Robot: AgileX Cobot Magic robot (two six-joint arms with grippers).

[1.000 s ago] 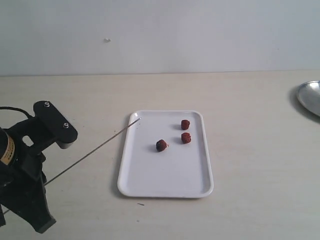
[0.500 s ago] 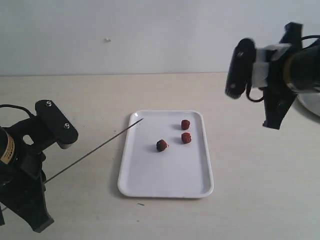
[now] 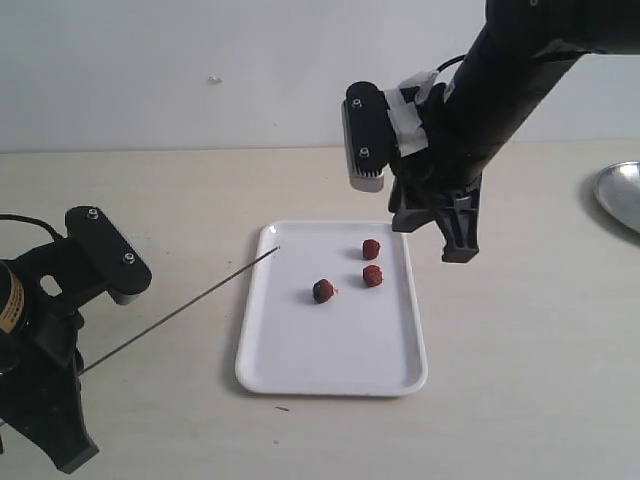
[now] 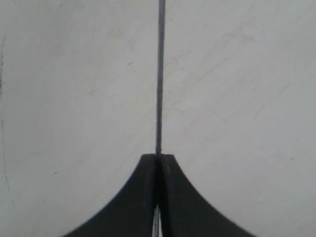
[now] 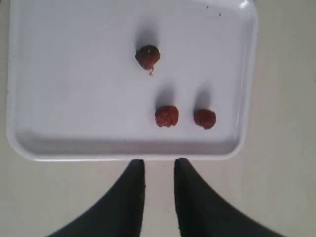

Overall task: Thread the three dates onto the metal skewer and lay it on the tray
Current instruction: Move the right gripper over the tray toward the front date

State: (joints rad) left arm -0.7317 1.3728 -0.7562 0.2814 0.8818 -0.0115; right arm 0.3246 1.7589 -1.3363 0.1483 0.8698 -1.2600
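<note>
Three dates lie loose on the white tray: two reddish ones and a darker one. My left gripper is shut on the end of the metal skewer. The skewer slants up from the lower left, its tip just over the tray's far left corner. My right gripper hangs open and empty above the table just off the tray's rim. In the right wrist view, the two reddish dates are nearest its tips and the darker one lies farther in.
A round silvery metal dish sits at the right edge of the pale wooden table. The right arm reaches in from the upper right, over the tray's far right side. The left arm fills the lower left corner.
The right arm has swung in from the right to above the tray's far right edge, and its jaws have parted. The left gripper and skewer have barely shifted.
</note>
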